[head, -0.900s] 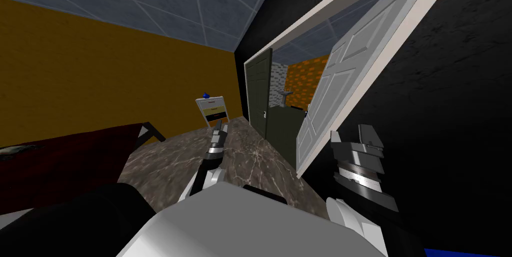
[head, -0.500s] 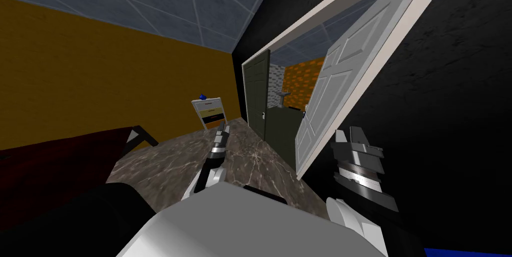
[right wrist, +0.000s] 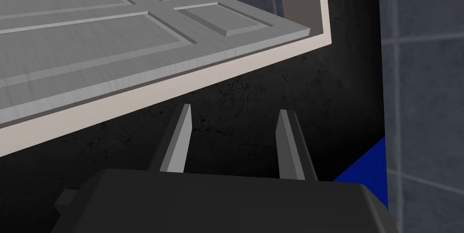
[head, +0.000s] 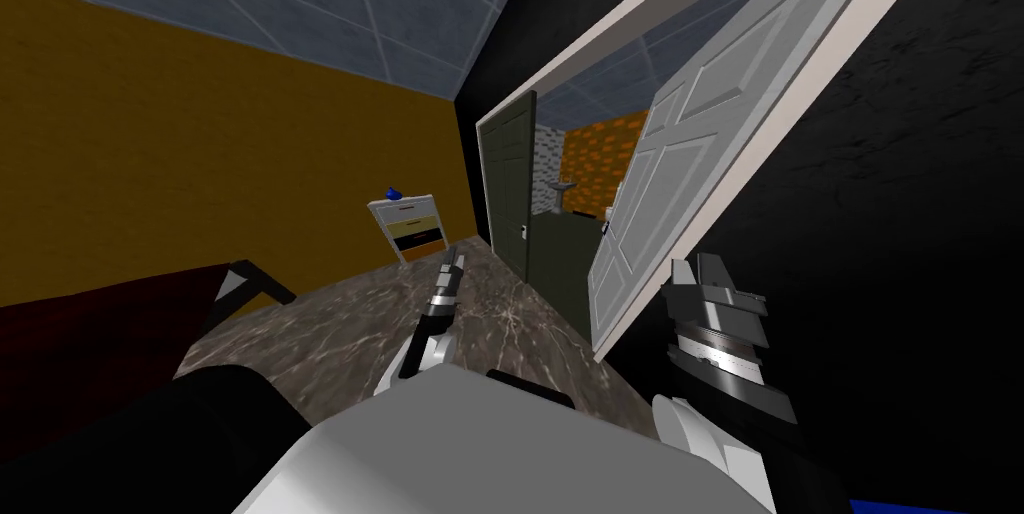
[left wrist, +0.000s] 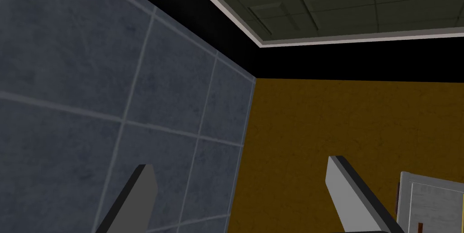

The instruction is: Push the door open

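Note:
The white panelled door [head: 655,188] stands swung away from me into the far room, with its white frame [head: 760,138] around it. In the right wrist view the door panel [right wrist: 113,35] and frame edge [right wrist: 190,85] run just beyond my right gripper [right wrist: 234,109]. That gripper is open, touches nothing, and has a black wall behind its fingers. From the head it shows as the right gripper [head: 712,276], beside the frame's lower right side. My left gripper [head: 452,263] is held out over the floor, left of the doorway, and the left gripper [left wrist: 239,162] is open and empty.
A dark green door [head: 505,183] stands open at the doorway's far left. A white nightstand [head: 405,225] with a blue thing on top stands against the mustard wall. A dark red bed [head: 100,338] lies to my left. The floor [head: 500,318] is brown marble.
My head view has shifted: the nightstand, green door and bed have slid left in the picture. The white door keeps about the same angle. Both grippers have changed their pose slightly.

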{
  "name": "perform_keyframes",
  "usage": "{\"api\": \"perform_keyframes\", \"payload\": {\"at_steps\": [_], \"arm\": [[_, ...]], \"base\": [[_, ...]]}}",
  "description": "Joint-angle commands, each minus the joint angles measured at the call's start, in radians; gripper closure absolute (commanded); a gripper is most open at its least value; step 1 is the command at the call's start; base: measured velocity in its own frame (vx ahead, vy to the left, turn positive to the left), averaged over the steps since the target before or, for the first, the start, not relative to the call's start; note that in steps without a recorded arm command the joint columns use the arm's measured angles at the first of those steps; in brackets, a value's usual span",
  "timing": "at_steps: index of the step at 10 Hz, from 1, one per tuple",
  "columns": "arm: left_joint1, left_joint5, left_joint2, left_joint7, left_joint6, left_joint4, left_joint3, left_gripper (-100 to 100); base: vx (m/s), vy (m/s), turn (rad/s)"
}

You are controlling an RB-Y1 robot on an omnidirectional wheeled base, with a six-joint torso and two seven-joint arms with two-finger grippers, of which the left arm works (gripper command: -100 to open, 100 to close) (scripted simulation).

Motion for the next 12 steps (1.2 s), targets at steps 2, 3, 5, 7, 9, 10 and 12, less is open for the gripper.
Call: {"api": "perform_keyframes", "payload": {"at_steps": [2,3,5,7,9,10,12], "arm": [[-0.025,-0.002,0.008,0.013,-0.010,0.055,-0.005,-100],[-0.034,-0.003,0.011,0.016,-0.014,0.075,-0.006,-100],[-0.052,-0.005,0.016,0.025,-0.023,0.116,-0.009,-100],[-0.073,-0.006,0.021,0.034,-0.032,0.161,-0.013,-100],[-0.093,-0.008,0.025,0.043,-0.041,0.207,-0.016,-100],[-0.104,-0.009,0.028,0.047,-0.046,0.230,-0.018,-100],[-0.126,-0.011,0.033,0.057,-0.056,0.281,-0.022,-100]], "base": [[0.111,0.044,-0.089],[0.094,0.055,-0.074],[0.076,0.056,-0.078],[0.074,0.054,-0.087],[0.090,0.056,-0.089],[0.098,0.063,-0.084],[0.082,0.057,-0.099]]}}
